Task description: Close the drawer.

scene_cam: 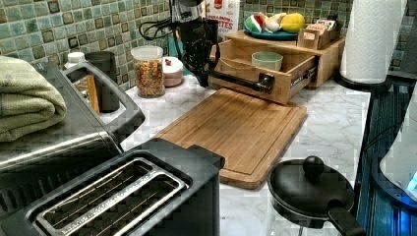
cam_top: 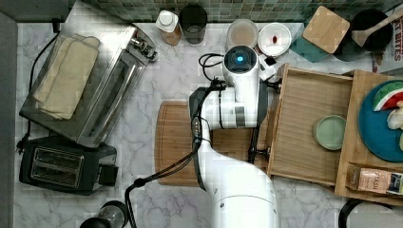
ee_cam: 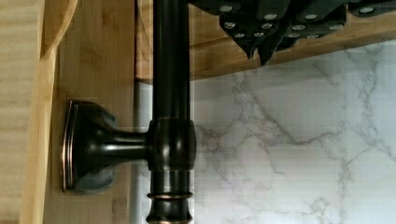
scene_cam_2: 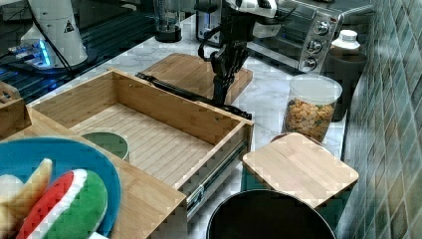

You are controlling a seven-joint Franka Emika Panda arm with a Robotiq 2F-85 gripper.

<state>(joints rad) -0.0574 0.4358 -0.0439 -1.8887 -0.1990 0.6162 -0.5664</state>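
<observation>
Right now the drawer (cam_top: 306,130) stands pulled well out of its wooden cabinet (cam_top: 366,137) at the top view's right edge of the marble worktop (cam_top: 171,76), its front face turned toward the middle. A small green bowl (cam_top: 330,132) sits inside, toward the back. Along the front runs a long black bar handle (scene_cam: 236,81), held off the wood by dark posts.

The gripper (scene_cam_2: 222,74) hangs just outside this handle, near the end toward the tiled wall. In the wrist view its fingertips (ee_cam: 256,44) look drawn together to a point, clamped on nothing, just beside the bar and not around it. That placement suits a push – closed fingers make a blunt, stiff tip to press against the drawer front, and no grasp is needed to slide it home. Whether the tip already touches the wood I cannot tell.

A cutting board (scene_cam: 236,130) lies flat on the worktop directly in front of the drawer; the arm reaches over it, and it sits too low to hinder anything. Nothing blocks the drawer's path inward (the bowl sits below the rim, by the look of it, so it should pass under the cabinet top). On that top rest a blue plate (cam_top: 378,123) with toy fruit and a small box (cam_top: 375,180). Along the tiled wall stand a cereal jar (scene_cam: 148,71) and a dark cup (scene_cam: 104,78); a toaster oven (cam_top: 88,76) and a toaster (cam_top: 64,164) sit close together at the worktop's far side.
</observation>
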